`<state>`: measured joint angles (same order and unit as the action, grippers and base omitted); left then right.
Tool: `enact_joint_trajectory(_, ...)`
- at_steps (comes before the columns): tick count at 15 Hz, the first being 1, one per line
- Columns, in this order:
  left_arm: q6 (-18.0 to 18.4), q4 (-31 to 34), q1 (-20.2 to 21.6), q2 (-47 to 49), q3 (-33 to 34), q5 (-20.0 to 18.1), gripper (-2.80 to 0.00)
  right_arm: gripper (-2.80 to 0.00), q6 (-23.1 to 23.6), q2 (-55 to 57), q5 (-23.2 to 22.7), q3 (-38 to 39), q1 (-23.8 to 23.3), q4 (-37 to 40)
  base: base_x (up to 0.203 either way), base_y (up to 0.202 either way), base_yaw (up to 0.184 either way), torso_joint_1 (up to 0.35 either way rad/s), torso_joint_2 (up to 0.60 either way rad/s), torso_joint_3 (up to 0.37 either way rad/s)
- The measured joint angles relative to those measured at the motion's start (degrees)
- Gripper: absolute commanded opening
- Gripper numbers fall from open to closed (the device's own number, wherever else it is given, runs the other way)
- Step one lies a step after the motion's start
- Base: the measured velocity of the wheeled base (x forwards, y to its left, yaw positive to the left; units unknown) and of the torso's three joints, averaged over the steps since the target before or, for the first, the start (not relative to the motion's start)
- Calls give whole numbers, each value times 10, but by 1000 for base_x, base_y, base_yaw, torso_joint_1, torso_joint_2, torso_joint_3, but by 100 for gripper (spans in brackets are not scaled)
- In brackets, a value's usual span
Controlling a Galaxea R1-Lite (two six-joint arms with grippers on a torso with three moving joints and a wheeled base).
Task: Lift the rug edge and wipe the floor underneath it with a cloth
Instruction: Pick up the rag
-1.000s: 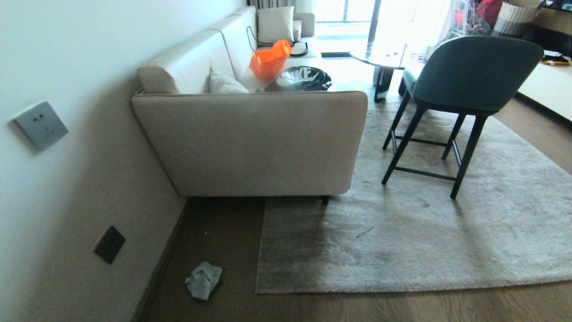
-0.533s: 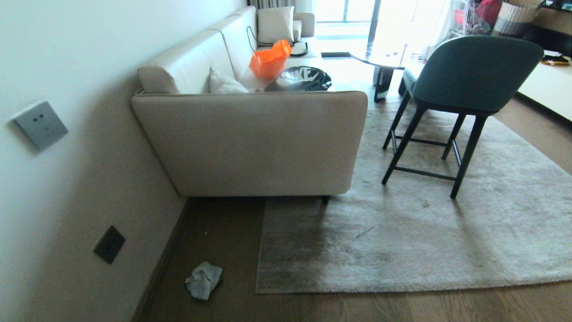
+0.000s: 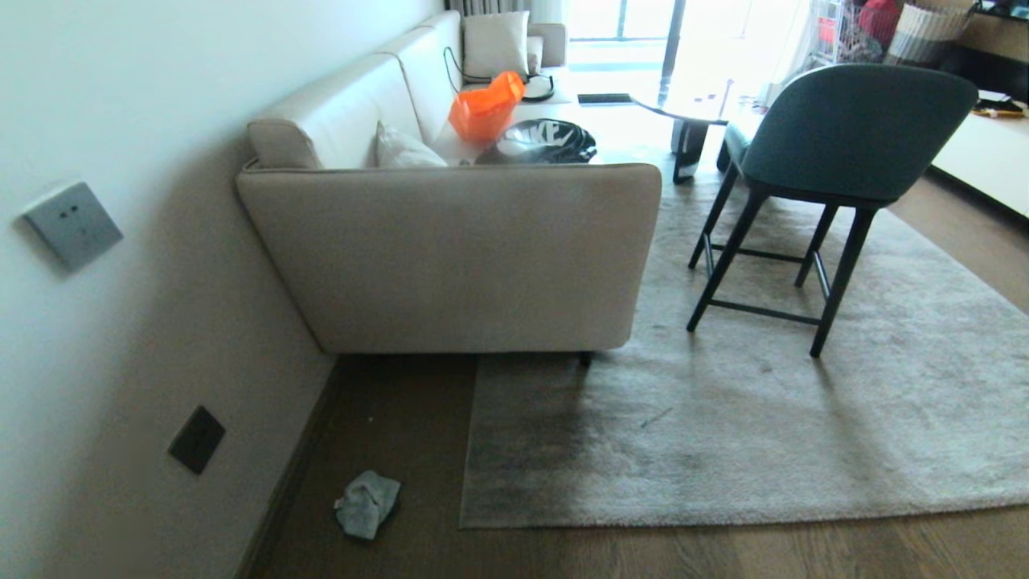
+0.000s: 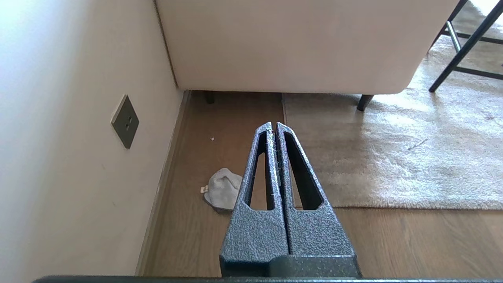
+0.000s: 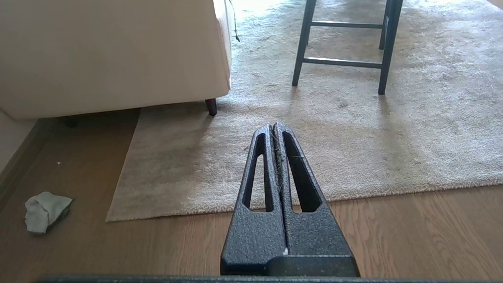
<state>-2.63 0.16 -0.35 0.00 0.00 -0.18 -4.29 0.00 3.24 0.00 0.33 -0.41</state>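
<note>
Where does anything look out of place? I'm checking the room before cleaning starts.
A crumpled cloth lies on the bare wood floor between the wall and the rug edge, apart from both. A small white speck sits on the floor nearer the sofa. The rug lies flat.

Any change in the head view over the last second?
No visible change. The crumpled pale grey cloth lies on the brown wood-plank floor near the wall, the light grey-beige shaggy rug's edge is flat, and both grippers, left and right, are shut and empty.
</note>
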Motion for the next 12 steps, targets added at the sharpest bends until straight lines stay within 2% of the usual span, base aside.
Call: enact_joint_trajectory(12,0,0,0,0,0,1,-280,-280,0,0,0,0,0,0,0,0,0,2,2,-184)
